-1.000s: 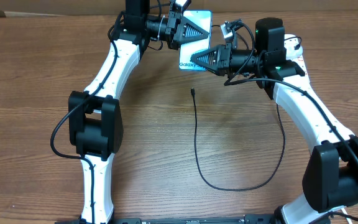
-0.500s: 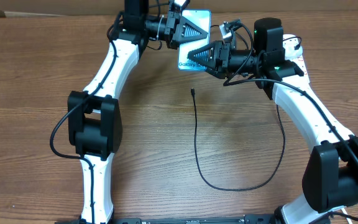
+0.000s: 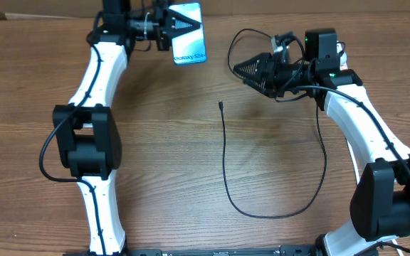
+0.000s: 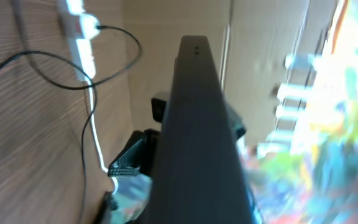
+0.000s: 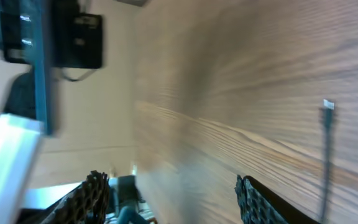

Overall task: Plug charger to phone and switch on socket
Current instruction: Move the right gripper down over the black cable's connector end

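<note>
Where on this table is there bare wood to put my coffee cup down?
Free: the wide patch between the left arm and the charger cable, and inside the cable's loop. Crowded: the back edge, where the left fingers hold the phone and the right fingers hover.

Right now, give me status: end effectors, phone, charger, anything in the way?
Left end effector shut on phone, far side. Right end effector open, empty. Charger connector lying on table, unplugged, nothing blocking it.
</note>
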You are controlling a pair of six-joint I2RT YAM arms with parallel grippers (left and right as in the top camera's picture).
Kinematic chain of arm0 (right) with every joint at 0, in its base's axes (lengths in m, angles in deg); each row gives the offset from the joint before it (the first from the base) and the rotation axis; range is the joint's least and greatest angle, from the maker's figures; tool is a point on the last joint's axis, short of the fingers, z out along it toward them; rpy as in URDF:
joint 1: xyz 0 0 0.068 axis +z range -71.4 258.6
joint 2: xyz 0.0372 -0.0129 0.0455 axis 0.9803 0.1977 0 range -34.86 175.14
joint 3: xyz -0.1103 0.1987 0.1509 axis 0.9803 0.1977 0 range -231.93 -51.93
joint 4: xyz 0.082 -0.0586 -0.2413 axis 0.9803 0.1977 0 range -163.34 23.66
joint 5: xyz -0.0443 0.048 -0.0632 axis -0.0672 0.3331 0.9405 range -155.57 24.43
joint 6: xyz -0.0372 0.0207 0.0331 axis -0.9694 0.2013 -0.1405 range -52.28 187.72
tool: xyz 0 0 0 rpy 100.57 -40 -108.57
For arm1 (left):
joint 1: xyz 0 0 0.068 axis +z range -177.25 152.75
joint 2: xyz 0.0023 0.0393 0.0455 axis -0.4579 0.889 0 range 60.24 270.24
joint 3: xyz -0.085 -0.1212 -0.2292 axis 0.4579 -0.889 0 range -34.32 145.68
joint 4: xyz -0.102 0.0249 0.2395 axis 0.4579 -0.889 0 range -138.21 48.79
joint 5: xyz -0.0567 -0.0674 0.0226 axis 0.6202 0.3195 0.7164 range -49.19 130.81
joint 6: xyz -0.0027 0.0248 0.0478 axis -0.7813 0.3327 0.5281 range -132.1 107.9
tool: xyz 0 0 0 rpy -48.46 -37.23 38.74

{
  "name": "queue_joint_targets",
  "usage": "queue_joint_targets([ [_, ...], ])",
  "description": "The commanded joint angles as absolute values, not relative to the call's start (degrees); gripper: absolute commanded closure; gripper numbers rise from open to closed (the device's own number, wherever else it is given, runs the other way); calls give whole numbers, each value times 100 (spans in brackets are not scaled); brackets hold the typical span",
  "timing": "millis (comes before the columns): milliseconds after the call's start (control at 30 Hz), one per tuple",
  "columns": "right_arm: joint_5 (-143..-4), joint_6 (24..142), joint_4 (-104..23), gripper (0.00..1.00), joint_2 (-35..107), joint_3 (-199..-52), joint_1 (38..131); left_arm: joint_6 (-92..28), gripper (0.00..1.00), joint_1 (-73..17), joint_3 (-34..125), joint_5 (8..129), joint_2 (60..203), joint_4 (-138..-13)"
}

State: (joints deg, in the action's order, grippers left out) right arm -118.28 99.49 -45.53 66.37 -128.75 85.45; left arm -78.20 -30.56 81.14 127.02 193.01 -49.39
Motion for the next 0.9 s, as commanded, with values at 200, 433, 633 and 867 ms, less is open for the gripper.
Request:
queue_joint_targets([
  [200, -9789, 9007, -3194, 40, 6630, -12888, 8840, -7928, 96, -2925, 8213, 12484, 19148, -5785],
  [433, -8093, 8970, -2881, 48, 6635, -12888, 9616, -7077, 96, -2969, 8213, 13150, 19095, -6839],
  [633, -7273, 8968, -2520, 51, 6836, -13047, 10143, -5779, 96, -2807, 8213, 13150, 19095, -8760],
  [867, -7160, 8708, -2247, 55, 7268, -13640, 10174, -4240, 96, -2643, 8213, 13152, 19093, -10148],
])
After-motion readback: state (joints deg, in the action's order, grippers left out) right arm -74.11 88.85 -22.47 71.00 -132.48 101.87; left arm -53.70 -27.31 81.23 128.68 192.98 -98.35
